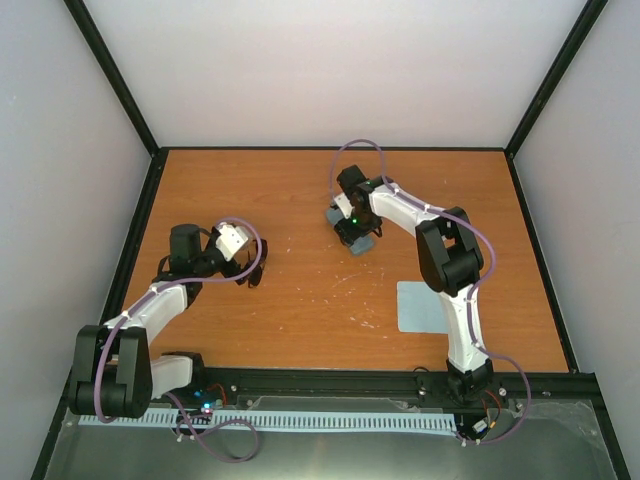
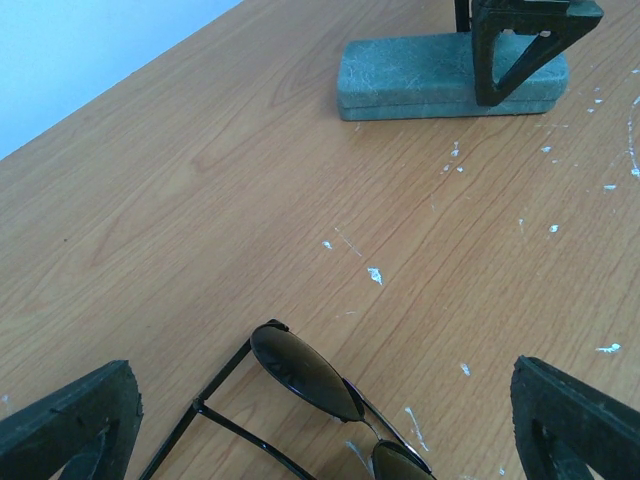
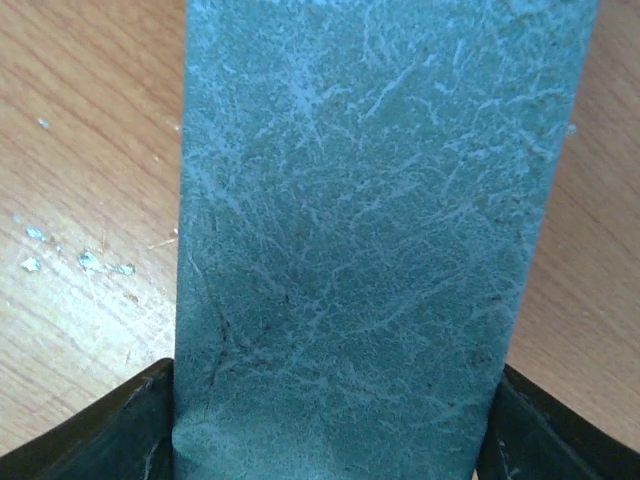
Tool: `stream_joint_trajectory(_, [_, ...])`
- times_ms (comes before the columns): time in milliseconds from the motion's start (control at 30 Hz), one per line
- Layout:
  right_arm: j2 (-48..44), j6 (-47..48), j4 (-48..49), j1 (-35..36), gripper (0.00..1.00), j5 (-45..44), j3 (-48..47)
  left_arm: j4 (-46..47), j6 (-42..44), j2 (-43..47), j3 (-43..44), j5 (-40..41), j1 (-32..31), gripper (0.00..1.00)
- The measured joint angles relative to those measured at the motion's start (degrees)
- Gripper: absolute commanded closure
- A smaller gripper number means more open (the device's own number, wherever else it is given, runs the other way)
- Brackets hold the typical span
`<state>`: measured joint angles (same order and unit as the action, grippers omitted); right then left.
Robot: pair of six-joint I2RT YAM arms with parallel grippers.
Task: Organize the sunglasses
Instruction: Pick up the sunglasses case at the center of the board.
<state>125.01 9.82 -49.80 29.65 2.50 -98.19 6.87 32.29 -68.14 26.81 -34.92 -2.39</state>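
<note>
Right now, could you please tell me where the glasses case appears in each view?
Top external: centre, slightly right of middle, the glasses case mostly hidden under the right hand.
Left wrist: the glasses case lies at top right.
Right wrist: the glasses case fills the middle, top to bottom.
Shared landmark: the right hand straddling it.

— Any brand, label or number to read here?
— None. The grey-blue case [image 2: 440, 75] shows only its creased grain, in both wrist views.
— The sunglasses [image 2: 305, 370]?
— Dark lenses and a thin black frame; I can make out no mark on them.
— And the pale blue cloth [image 1: 420, 306] towards the near right corner of the desk [image 1: 300, 200]?
— Plain from above. Nothing legible on the desk either, only pale flecks.
</note>
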Motion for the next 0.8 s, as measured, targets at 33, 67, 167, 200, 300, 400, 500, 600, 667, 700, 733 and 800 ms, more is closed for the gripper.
stream_joint_trajectory(33, [0.2,0.0,-0.2,0.0,0.38,-0.2,-0.3,0.0,0.0,0.0,0.0,0.0,0.0,0.0])
stream_joint_trajectory(67, [0.3,0.2,-0.3,0.0,0.4,-0.2,-0.6,0.0,0.0,0.0,0.0,0.0,0.0,0.0])
stream_joint_trajectory(167, [0.4,0.0,-0.5,0.0,0.44,-0.2,-1.0,0.0,0.0,0.0,0.0,0.0,0.0,0.01])
stream_joint_trajectory(200, [0.4,-0.1,-0.7,0.0,0.45,-0.1,-1.0,0.0,0.0,0.0,0.0,0.0,0.0,0.01])
stream_joint_trajectory(300, [0.4,-0.2,-1.4,0.0,0.45,0.7,-1.3,0.0,0.0,0.0,0.0,-0.4,0.0,0.01])
stream_joint_trajectory(400, [-0.2,-0.7,-1.6,0.0,0.44,3.0,-1.3,0.0,-0.3,0.0,0.0,-2.2,0.0,0.01])
stream_joint_trajectory(500, [-4.8,-2.1,0.5,0.0,0.45,8.8,2.2,-0.1,-1.6,-0.4,0.3,-5.7,-0.3,0.01])
stream_joint_trajectory(600, [-12.2,-4.5,4.7,0.0,0.5,17.2,7.8,0.2,-4.0,-1.6,1.5,-9.2,-1.4,0.0])
stream_joint_trajectory(667, [-17.4,-6.9,9.1,0.0,0.53,23.8,11.8,1.0,-5.9,-2.4,2.2,-11.4,-2.6,0.01])
stream_joint_trajectory(700, [-19.4,-8.2,11.6,0.0,0.53,26.8,13.5,1.4,-7.0,-2.9,2.6,-12.5,-3.4,0.01])
stream_joint_trajectory(733, [-21.1,-9.5,14.1,0.1,0.54,29.6,15.2,2.0,-8.0,-3.4,3.0,-13.5,-4.2,0.01])
stream_joint_trajectory(800, [-23.1,-12.0,18.6,0.3,0.54,34.6,18.0,3.1,-9.9,-4.2,3.5,-15.3,-5.5,0.01])
